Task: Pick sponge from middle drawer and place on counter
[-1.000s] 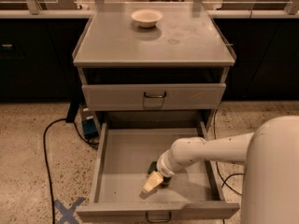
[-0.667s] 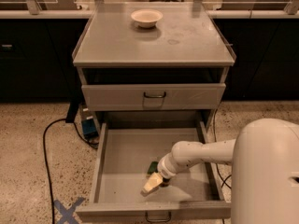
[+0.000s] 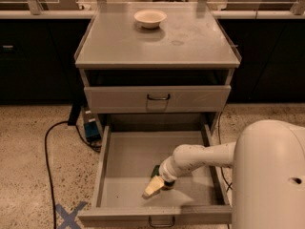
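Observation:
The middle drawer [image 3: 125, 162] is pulled wide open, grey with a flat floor. My white arm reaches into it from the right. The gripper [image 3: 153, 188], a pale yellowish tip, sits low over the drawer floor near the front middle. A small dark green patch, the sponge [image 3: 156, 170], lies on the floor just behind the gripper, against the wrist and partly hidden by it. I cannot tell whether the gripper touches it. The counter [image 3: 119, 44] is the grey cabinet top above.
A cream round bowl [image 3: 150, 18] stands at the back of the counter. The taller drawer [image 3: 157, 98] above is shut. A black cable [image 3: 50, 151] and a blue box [image 3: 91, 129] lie on the floor left of the cabinet. My white body [image 3: 269, 175] fills the lower right.
The gripper and sponge stay in about the same place. My white body has come a little further into view from the right.

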You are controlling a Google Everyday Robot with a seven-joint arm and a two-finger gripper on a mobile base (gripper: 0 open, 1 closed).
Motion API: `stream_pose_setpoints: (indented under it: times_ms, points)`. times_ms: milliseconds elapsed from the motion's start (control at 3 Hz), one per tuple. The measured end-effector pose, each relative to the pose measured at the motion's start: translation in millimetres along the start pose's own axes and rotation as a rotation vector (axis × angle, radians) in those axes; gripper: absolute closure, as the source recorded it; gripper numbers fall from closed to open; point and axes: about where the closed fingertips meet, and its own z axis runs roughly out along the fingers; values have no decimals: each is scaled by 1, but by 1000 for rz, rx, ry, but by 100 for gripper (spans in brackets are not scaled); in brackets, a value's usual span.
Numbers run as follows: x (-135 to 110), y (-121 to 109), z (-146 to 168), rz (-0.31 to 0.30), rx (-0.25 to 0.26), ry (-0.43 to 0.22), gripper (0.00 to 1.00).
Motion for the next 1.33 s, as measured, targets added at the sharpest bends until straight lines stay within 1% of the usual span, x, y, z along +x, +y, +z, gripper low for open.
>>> stream_pose_setpoints:
  times_ms: [333,667,1000,1333]
  points:
    - [-10,-4,10,-10,11,1,18]
    - [-10,-4,10,-10,11,1,15]
    - [-10,-4,10,-10,10,1,0]
    - [-7,-7,13,3,16,7,0]
